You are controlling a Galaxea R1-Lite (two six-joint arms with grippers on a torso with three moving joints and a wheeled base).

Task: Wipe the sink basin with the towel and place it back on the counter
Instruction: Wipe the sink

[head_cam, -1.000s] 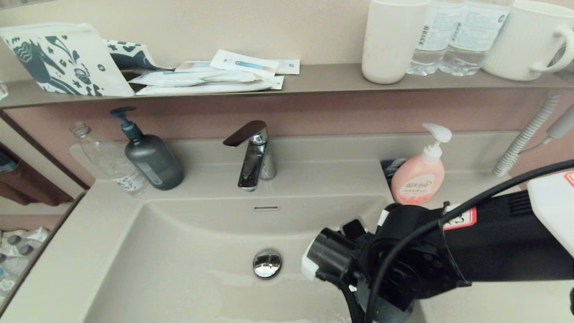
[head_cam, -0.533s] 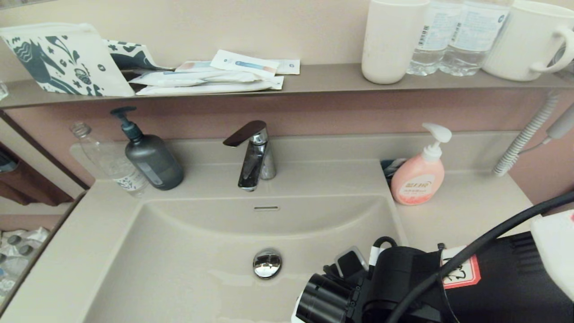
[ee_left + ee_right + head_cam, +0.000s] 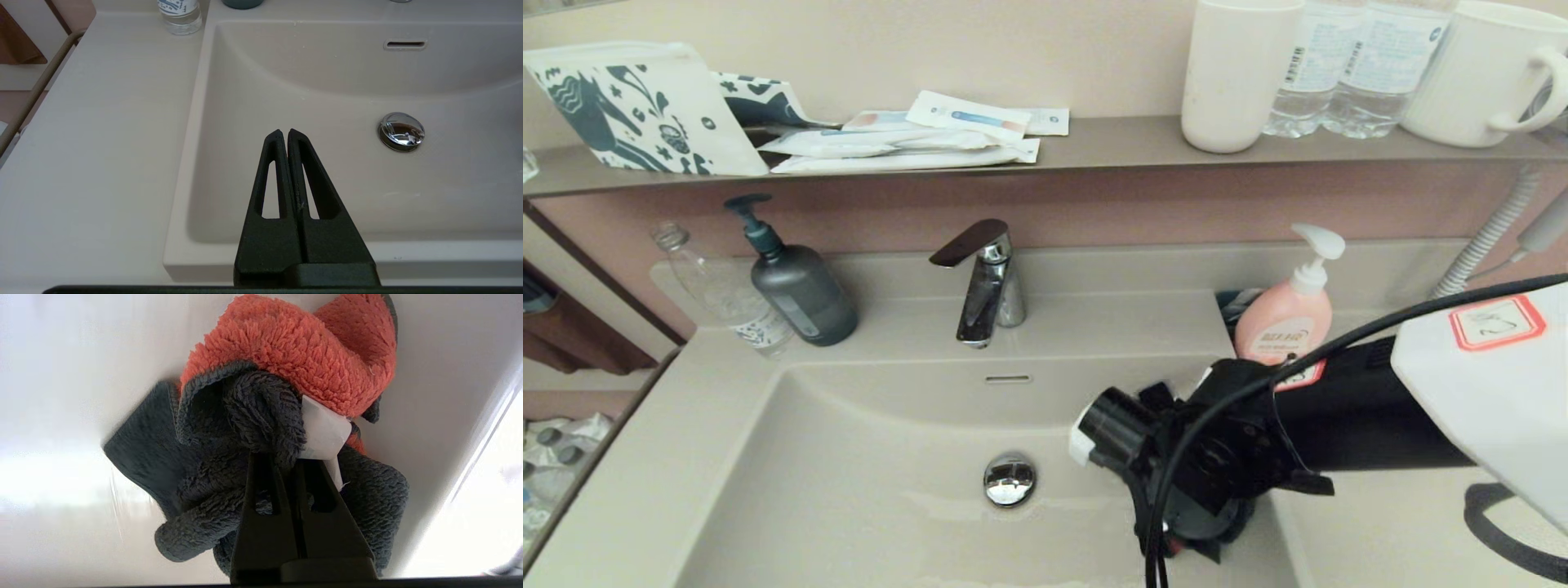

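While bunched against the sink basin (image 3: 61,375), the towel (image 3: 261,416) sits clamped in the right claw (image 3: 292,457).

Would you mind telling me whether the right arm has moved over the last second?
Yes. The right arm swung toward the sink basin's near edge, then came back beside the drain plug, under the pink soap bottle.

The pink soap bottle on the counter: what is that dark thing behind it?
Behind the pink soap bottle, a dark object with a pale streak peeks out against the counter's back ledge. The bottle covers most of it, so I cannot identify it.
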